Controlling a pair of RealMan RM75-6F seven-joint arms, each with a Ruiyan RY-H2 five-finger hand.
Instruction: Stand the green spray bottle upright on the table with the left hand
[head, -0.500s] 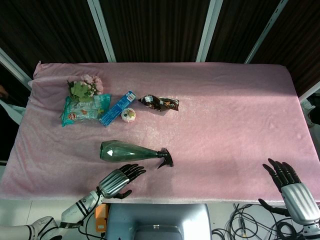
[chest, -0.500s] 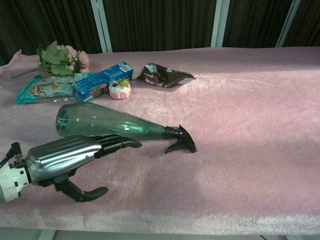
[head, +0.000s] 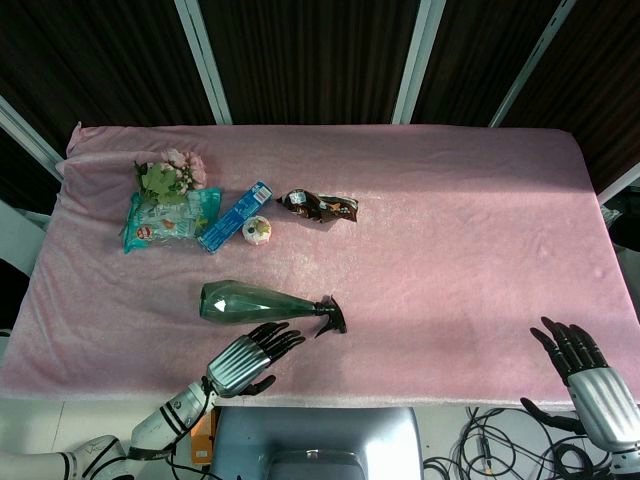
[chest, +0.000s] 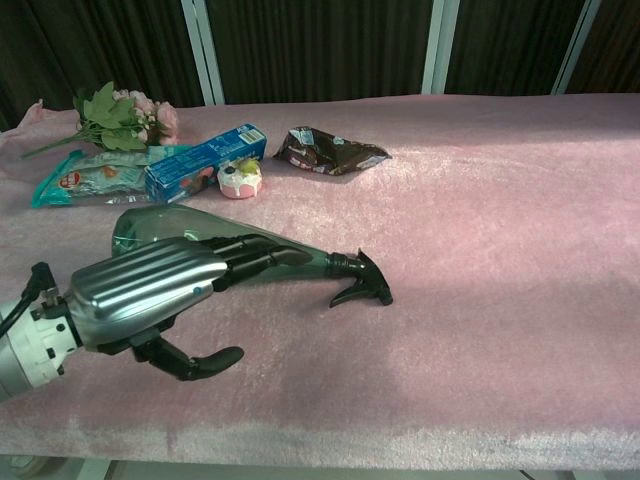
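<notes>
Green, translucent plastic: the bottle (head: 255, 302) lies on its side on the pink cloth (head: 450, 230), toward the near-left part of the table. Its long axis runs left to right, broad base at the left, black trigger head (chest: 362, 278) at the right end. The left hand (head: 245, 359) hovers just on the near side of the bottle, fingers (chest: 255, 258) apart and extended beside the body, thumb hanging below; it holds nothing, and in the chest view the fingertips overlap the bottle's outline, though contact cannot be confirmed. The bottle thus lies just beyond the fingers, at a slant to them. The right hand (head: 590, 375) sits at the far-right near edge, well apart from the bottle, fingers spread and empty; the left hand is plainly the nearer. Judged from this, the coming move calls for closing round the body, then swinging the base downward.

No open containers appear. Behind the bottle lie a sealed blue box (chest: 205, 160), a teal packet (chest: 90, 177), a brown wrapper (chest: 330, 150), a small round cup (chest: 240, 178) and flowers (chest: 120, 115).
</notes>
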